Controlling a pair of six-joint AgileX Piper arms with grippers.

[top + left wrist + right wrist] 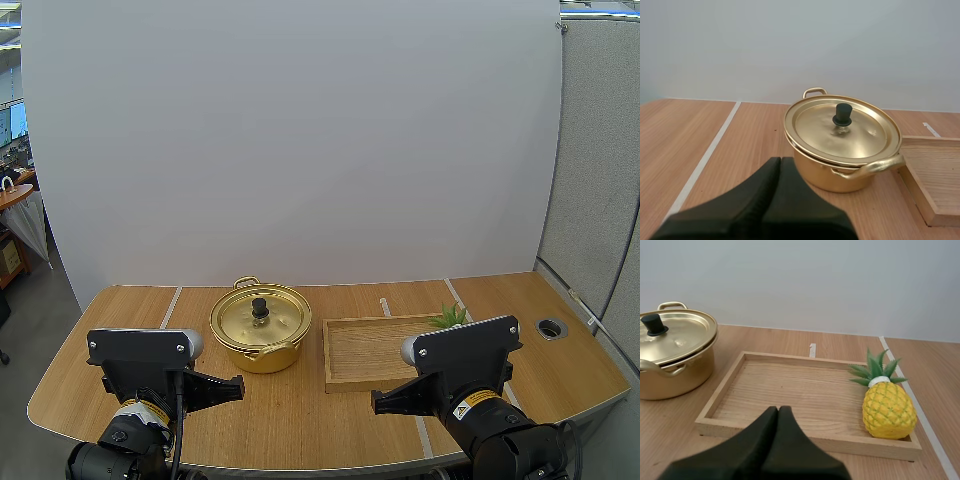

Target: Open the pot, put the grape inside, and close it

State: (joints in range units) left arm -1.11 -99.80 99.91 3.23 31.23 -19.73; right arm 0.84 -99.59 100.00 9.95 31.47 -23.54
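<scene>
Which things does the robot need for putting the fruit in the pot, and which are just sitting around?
For the job: shiny gold metal pot; its round gold lid with a black knob; yellow pineapple with green leaves, likely the fruit meant.
Just lying about: shallow wooden tray holding the pineapple.

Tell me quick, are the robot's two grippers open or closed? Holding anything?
Left gripper: closed, holding nothing, short of the pot.
Right gripper: closed, holding nothing, near the tray.
</scene>
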